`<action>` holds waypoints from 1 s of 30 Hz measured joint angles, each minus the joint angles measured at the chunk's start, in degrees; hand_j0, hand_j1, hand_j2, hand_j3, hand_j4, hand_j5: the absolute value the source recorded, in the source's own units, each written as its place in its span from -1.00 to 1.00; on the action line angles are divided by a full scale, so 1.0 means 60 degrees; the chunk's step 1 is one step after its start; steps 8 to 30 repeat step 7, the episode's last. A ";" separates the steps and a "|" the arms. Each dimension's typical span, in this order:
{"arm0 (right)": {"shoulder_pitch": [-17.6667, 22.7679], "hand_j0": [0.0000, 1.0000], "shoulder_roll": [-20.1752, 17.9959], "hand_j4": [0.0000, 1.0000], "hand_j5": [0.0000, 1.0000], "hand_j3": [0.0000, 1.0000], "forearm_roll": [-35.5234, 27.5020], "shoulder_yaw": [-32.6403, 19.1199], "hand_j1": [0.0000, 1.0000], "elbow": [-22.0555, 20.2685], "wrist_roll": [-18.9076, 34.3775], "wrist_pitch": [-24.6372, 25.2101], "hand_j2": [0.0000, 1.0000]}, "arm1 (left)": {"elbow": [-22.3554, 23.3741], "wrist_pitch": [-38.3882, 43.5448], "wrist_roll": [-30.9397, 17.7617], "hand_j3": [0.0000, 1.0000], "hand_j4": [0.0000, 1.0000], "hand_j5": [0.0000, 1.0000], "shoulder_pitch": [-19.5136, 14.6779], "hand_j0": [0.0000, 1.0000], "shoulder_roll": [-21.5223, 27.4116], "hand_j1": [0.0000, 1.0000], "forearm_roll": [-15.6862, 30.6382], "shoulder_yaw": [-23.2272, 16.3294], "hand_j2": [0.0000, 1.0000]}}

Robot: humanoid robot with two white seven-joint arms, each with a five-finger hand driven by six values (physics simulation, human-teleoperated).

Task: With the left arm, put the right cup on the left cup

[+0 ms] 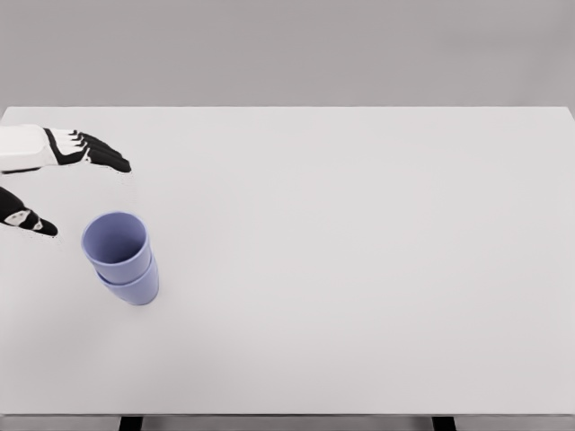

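Two lavender cups stand nested on the white table (359,251) at the left: the upper cup (116,245) sits inside the lower cup (135,287), both upright with the mouth open. My left hand (67,184) is at the far left edge, up and to the left of the stack, apart from it. Its black fingers (101,153) are stretched out and the thumb (31,221) is spread below them, with nothing held. The right arm does not show.
The table's front edge runs along the bottom of the picture, with two dark legs (131,422) under it. A grey wall stands behind the far edge.
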 measured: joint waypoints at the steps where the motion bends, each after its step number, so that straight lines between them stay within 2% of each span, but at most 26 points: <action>1: 0.0000 1.00 0.0000 1.00 1.00 1.00 0.0000 0.0000 1.00 -0.0001 0.0000 0.0000 1.00 | -0.0100 0.0016 0.0002 1.00 1.00 1.00 -0.0389 1.00 -0.0017 1.00 0.0289 0.0182 1.00; 3: 0.0000 1.00 0.0000 1.00 1.00 1.00 0.0000 0.0000 1.00 0.0000 0.0000 0.0000 1.00 | -0.0218 0.0025 0.0004 1.00 1.00 1.00 -0.0618 1.00 -0.0643 1.00 0.0666 0.0384 1.00; 7: 0.0000 1.00 0.0000 1.00 1.00 1.00 0.0000 0.0000 1.00 0.0001 0.0000 0.0000 1.00 | -0.0315 0.0021 0.0003 1.00 1.00 1.00 -0.1002 1.00 -0.2673 1.00 0.0899 0.0337 1.00; 30: 0.0000 1.00 0.0000 1.00 1.00 1.00 0.0000 0.0000 1.00 0.0001 0.0000 0.0000 1.00 | -0.0315 0.0021 0.0003 1.00 1.00 1.00 -0.1002 1.00 -0.2673 1.00 0.0899 0.0337 1.00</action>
